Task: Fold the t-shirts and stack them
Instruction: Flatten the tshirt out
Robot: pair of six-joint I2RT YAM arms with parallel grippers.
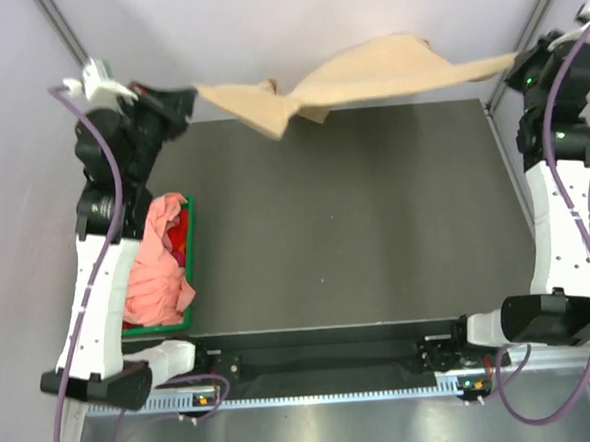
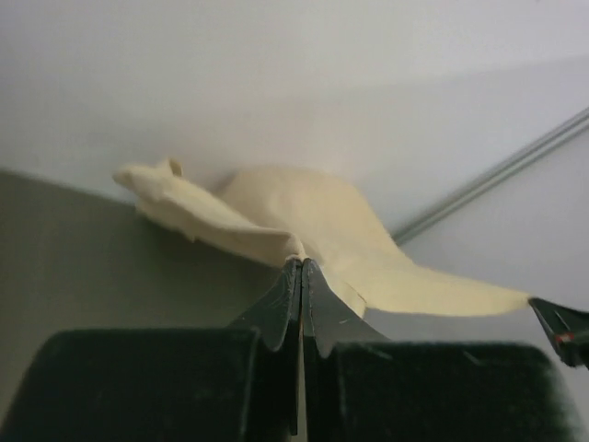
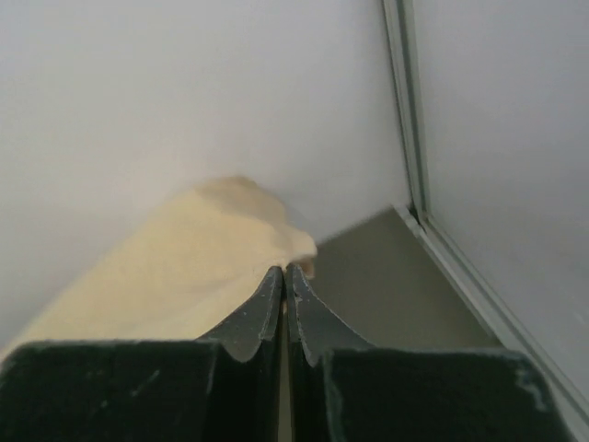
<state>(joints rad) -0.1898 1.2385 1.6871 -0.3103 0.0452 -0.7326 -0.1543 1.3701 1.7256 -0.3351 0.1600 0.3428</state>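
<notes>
The tan t-shirt [image 1: 366, 76] was held clear of the surface [image 1: 346, 228]. It was stretched in the air above the far edge, between the two tools. The left tool [image 1: 191, 93] was closed on one end of the cloth at the far left. In its wrist view the fingers [image 2: 281, 304] met, with the fabric pinched at their tips. The right tool [image 1: 516, 64] was clamped on the opposite end at the far right, its jaws pressed together on the cloth. Near the left tool the shirt sagged and creased, a folded flap hanging below the main span. Toward the right tool it ran flatter. The salmon-pink t-shirts [image 1: 158, 269] lay bunched in a heap in the green bin [image 1: 154, 332] at the left side of the surface, beside the left arm and well apart from both tools.
</notes>
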